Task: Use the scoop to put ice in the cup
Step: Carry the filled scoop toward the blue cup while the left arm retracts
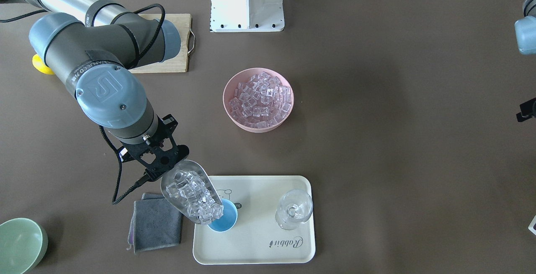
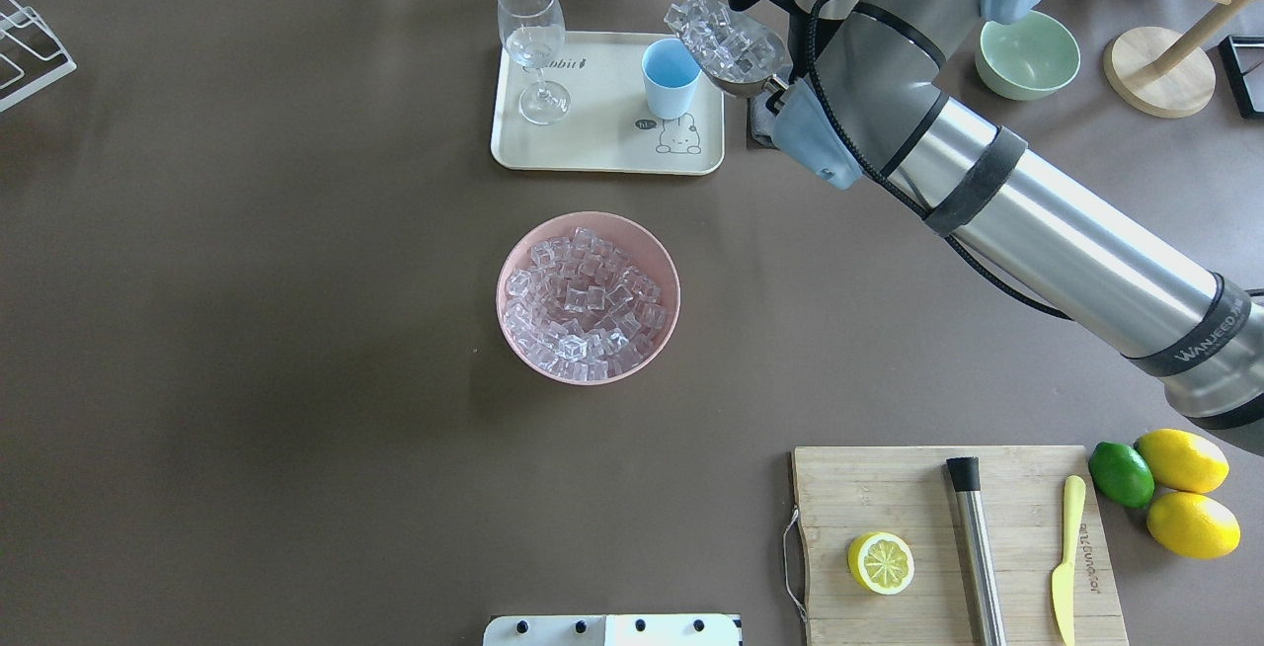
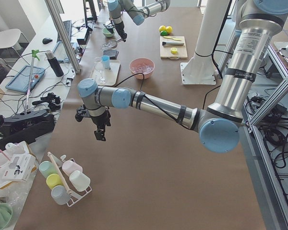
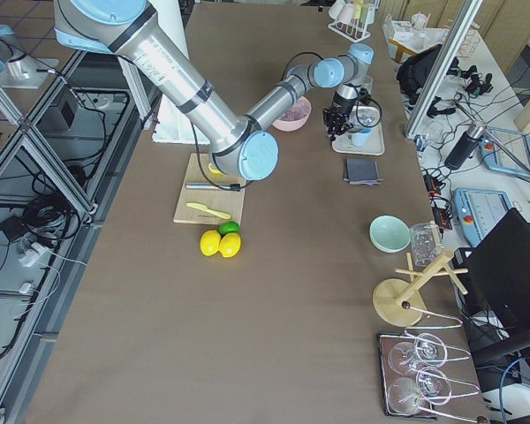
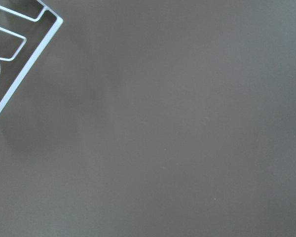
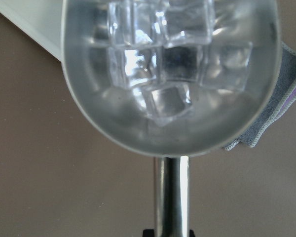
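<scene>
Far to the left of the tray (image 2: 592, 147), the left gripper (image 3: 101, 134) hangs above the table, and I cannot tell if its fingers are wide or closed. On the tray's left side stands a clear glass (image 2: 530, 39). On the tray's right side stands the cup (image 2: 670, 78), upright. Over the tray's right edge hangs the scoop (image 2: 758, 81), full of ice (image 2: 719, 32), its mouth tipped just above the cup. The right gripper (image 1: 164, 168) squeezes the scoop's thin handle, just off that edge. More ice fills a pink bowl (image 2: 664, 261) near the tray, on the robot's side.
</scene>
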